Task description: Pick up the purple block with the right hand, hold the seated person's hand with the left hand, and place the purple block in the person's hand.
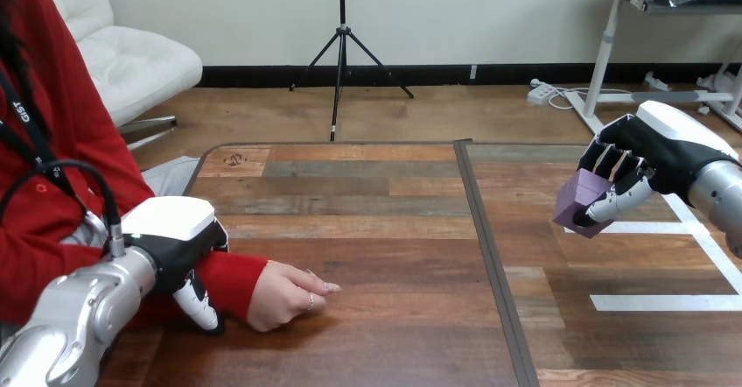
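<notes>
My right hand [643,155] hangs above the right half of the table, its fingers and thumb curled round the purple block [580,198]. The block is clear of the tabletop and tilted. At the near left, my left hand [175,247] sits over the person's red-sleeved wrist, thumb [199,306] down the near side of the sleeve and fingers wrapped over the top. The person's hand [284,294] rests on the wooden table [376,229] just right of my left hand, loosely closed with its knuckles up. A wide gap of table separates the block from the person's hand.
A dark seam [490,256] runs front to back through the tabletop between the two hands. White tape lines [665,302] mark the right half. The person sits at the left edge, their arm lying across the near left corner.
</notes>
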You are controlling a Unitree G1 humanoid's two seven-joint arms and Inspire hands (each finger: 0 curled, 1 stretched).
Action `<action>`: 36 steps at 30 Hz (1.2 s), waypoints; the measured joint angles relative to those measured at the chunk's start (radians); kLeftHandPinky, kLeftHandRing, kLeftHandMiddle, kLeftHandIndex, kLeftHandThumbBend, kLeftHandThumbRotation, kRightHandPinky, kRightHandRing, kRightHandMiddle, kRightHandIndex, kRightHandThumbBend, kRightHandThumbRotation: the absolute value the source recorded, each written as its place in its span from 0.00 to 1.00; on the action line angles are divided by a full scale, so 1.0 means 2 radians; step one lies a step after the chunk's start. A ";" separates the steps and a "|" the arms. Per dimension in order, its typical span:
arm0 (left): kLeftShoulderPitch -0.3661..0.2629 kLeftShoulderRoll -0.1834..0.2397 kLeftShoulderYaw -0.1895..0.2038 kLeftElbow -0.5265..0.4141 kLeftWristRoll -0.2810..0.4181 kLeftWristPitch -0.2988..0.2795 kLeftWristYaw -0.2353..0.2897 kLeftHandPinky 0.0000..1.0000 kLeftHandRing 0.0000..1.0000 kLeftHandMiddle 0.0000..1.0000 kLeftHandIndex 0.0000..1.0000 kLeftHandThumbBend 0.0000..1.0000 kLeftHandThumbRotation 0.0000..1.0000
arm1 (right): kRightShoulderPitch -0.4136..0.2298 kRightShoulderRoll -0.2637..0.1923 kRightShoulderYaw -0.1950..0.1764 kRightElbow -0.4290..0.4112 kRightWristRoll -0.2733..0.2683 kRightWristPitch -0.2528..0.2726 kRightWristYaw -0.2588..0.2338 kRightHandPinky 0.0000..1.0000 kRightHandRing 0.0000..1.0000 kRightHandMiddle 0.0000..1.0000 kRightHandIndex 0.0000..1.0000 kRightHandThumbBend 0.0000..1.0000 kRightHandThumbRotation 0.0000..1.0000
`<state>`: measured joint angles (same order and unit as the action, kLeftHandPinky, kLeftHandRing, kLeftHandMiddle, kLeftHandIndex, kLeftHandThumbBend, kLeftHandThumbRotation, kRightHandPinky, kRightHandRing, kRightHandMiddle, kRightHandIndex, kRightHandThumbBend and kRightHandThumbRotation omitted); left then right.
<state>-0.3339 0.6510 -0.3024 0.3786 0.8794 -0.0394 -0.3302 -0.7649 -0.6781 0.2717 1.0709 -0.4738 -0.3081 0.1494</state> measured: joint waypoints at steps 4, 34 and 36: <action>-0.007 0.000 -0.004 0.003 0.000 0.006 -0.014 0.43 0.48 0.50 0.49 0.81 0.20 | 0.000 0.000 0.000 -0.002 0.000 0.002 0.000 0.46 0.49 0.52 0.50 0.71 0.00; -0.037 -0.005 -0.039 0.028 -0.004 0.011 -0.007 0.29 0.34 0.41 0.48 0.77 0.02 | 0.000 0.000 0.000 -0.003 0.000 0.004 0.000 0.42 0.46 0.51 0.50 0.72 0.00; -0.039 -0.007 -0.040 0.030 -0.005 0.010 -0.006 0.25 0.31 0.39 0.48 0.78 0.01 | 0.000 0.000 0.000 -0.003 0.000 0.004 0.000 0.43 0.46 0.51 0.49 0.72 0.00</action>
<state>-0.4110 0.6371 -0.3822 0.4381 0.8689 -0.0194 -0.3414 -0.7650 -0.6781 0.2709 1.0642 -0.4737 -0.3007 0.1493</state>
